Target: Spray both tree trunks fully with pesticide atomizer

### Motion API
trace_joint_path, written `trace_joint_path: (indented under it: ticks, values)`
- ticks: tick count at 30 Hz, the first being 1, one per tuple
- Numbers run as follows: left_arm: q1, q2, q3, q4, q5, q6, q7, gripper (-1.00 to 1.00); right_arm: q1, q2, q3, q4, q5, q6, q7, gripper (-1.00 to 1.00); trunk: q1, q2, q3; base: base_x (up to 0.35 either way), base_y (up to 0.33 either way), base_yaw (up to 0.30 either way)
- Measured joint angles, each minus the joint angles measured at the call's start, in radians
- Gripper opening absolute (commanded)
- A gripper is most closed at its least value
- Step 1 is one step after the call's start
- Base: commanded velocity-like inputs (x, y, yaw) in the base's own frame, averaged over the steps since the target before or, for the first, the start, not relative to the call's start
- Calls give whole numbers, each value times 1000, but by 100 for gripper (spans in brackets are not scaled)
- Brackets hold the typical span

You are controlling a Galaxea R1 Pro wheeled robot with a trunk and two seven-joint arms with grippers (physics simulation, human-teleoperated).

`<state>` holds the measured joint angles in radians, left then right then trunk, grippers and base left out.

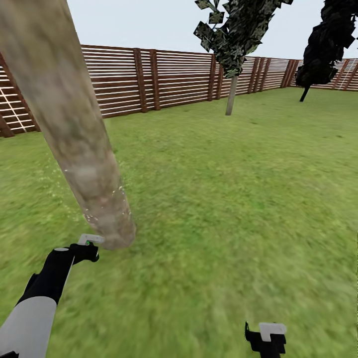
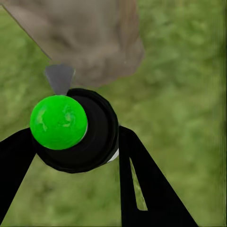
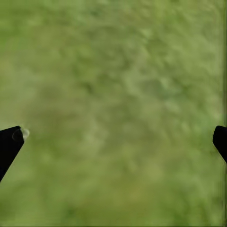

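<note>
A thick pale tree trunk (image 1: 69, 124) leans across the left of the head view, with tiny whitish pesticide specks (image 1: 107, 201) near its base. My left gripper (image 1: 88, 248) sits just in front of that base, shut on the pesticide atomizer (image 2: 71, 127), a black body with a green cap and a grey nozzle aimed at the trunk (image 2: 90, 42). The second tree (image 1: 232, 89) stands far off by the fence, its dark jagged foliage high up. Low at the right, my right gripper (image 1: 266, 338) hangs open over grass, fingertips (image 3: 10, 142) far apart and empty.
The garden lawn (image 1: 223, 199) stretches ahead, ringed by a brown slatted fence (image 1: 164, 79). A black cypress-like tree (image 1: 323, 49) stands at the far right corner.
</note>
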<state>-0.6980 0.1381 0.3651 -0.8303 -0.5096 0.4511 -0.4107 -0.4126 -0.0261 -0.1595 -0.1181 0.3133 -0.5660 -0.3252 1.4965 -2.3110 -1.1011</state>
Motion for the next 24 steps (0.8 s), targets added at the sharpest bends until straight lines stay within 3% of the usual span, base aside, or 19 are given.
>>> trace_joint_path:
  ticks: [6, 24]
  values:
    - [0, 0, 0, 0, 0, 0, 0, -100, 0, 0, 0, 0, 0, 0, 0, 100, 0, 0, 0, 91, -264, 54]
    - [20, -3, 10, 18, 11, 2, 13, -100, 0, 2, 0, 0, 1, 0, 0, 100, 0, 0, 0, 153, -239, 274]
